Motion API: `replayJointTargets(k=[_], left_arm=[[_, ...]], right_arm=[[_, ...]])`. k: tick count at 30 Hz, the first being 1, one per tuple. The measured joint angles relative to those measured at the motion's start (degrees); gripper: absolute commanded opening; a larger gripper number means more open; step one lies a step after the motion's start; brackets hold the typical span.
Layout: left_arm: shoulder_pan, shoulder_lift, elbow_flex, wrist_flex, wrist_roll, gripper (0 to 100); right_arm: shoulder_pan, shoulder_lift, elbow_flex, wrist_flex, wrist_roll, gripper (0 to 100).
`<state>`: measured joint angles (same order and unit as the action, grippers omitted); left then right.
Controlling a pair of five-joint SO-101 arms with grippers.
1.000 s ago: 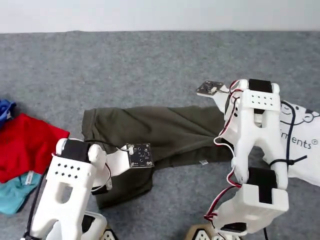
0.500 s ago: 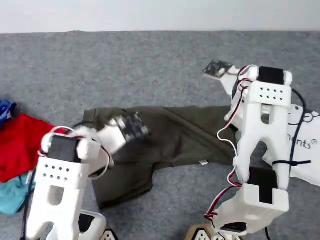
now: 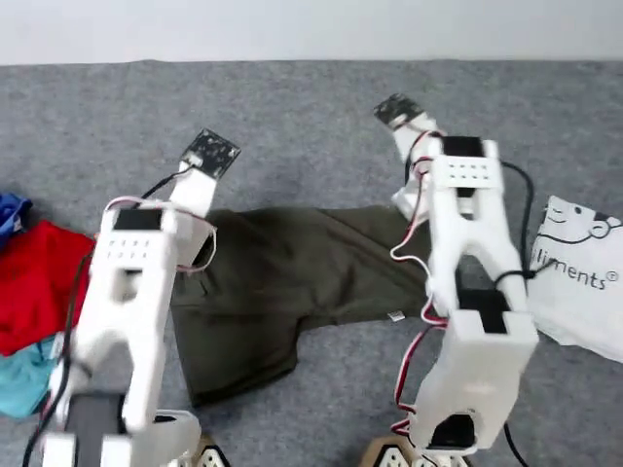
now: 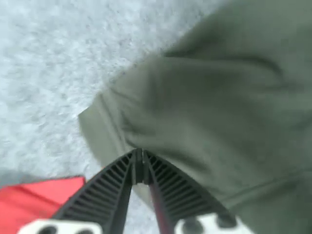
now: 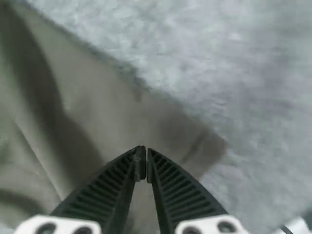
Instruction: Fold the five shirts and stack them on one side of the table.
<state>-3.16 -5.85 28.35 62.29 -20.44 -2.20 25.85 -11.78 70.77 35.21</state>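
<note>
We see the olive-green shirt [image 3: 292,282] lying spread and rumpled on the grey table cover [image 3: 311,126], one part running out sideways and another turned toward the arms' bases. A small pale tag [image 3: 395,315] sits at its near hem.

The left arm [image 3: 131,282] stands over the shirt's left end. In its wrist view the left gripper [image 4: 139,163] has its ribbed black fingers [image 4: 114,183] pressed together tip to tip, right at the shirt's edge where cloth meets the table cover. We cannot tell whether any fabric is nipped between them.

The right arm [image 3: 467,243] stands over the shirt's right end. The right gripper [image 5: 141,161] also has its fingers closed against each other, tips over the olive cloth near a corner of it, with the table cover just beyond. Here too we cannot say whether the tips touch the cloth.

Well to the left of the olive shirt lies a red shirt [image 3: 44,282], with a teal shirt [image 3: 24,379] partly under it on its near side and a blue one [image 3: 10,214] at its far side. To the right of the olive shirt, beyond the right arm, lies a white printed shirt [image 3: 584,282].
</note>
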Motion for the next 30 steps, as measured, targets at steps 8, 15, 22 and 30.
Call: replayJointTargets(k=[8, 15, 22, 30], left_arm=[[-0.26, 20.66, -14.95, 4.75, 0.09, 1], [-0.88, 32.70, -23.74, 11.43, 0.09, 1], [-4.84, 33.41, -25.41, 12.40, 0.09, 1], [-5.36, 29.89, -25.32, 13.01, 0.09, 1]], right_arm=[[-0.26, 6.33, 0.00, -5.01, -0.18, 1.0], [1.05, 11.87, -5.36, -9.41, -0.18, 1.0], [3.34, 21.71, -20.84, -7.65, -0.18, 1.0], [3.60, 26.81, -37.98, 5.71, -0.18, 1.0]])
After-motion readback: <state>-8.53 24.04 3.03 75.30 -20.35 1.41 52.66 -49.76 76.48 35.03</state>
